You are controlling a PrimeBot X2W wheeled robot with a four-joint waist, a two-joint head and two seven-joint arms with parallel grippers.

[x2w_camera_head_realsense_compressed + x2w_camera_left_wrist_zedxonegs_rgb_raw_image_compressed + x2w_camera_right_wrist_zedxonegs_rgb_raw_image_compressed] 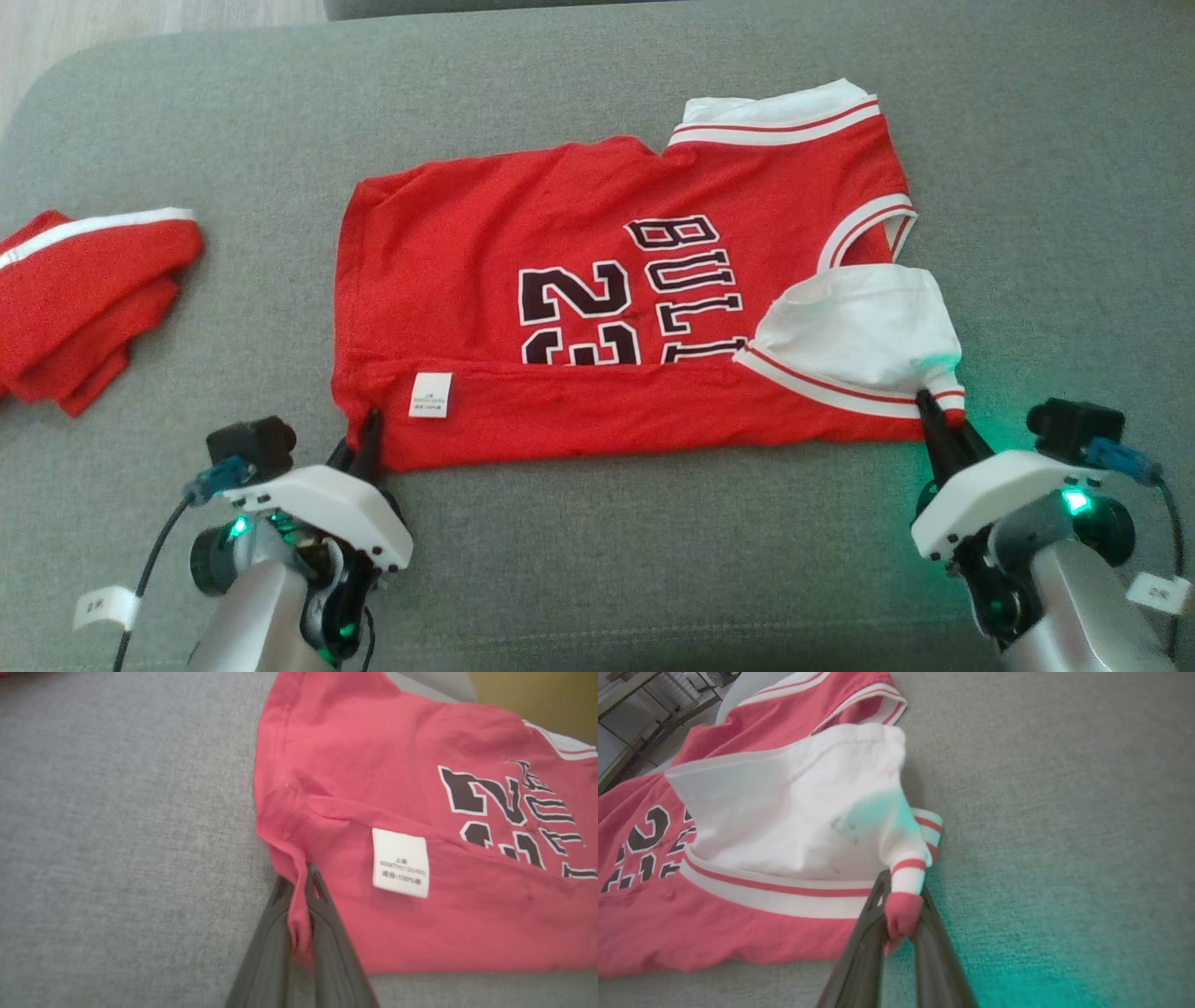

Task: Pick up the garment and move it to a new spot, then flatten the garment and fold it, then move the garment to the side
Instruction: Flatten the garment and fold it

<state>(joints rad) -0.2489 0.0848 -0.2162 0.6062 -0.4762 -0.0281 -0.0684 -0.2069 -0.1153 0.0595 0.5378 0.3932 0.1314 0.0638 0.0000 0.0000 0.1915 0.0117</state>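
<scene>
Two holds on red Bulls jersey [467, 233]: left pincer [371, 431] clamps hem corner, right pincer [929, 411] clamps armhole trim. Risk: shallow pinches may slip when lifted.

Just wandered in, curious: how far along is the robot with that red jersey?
Done: the red jersey lies spread on the grey cushion, near edge folded over. In hand: left claw and right claw each pinch a near corner. Left: finishing the fold, moving it aside.

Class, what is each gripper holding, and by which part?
Both hold the jersey: left gripper its near hem corner, right gripper its near striped sleeve edge.
</scene>
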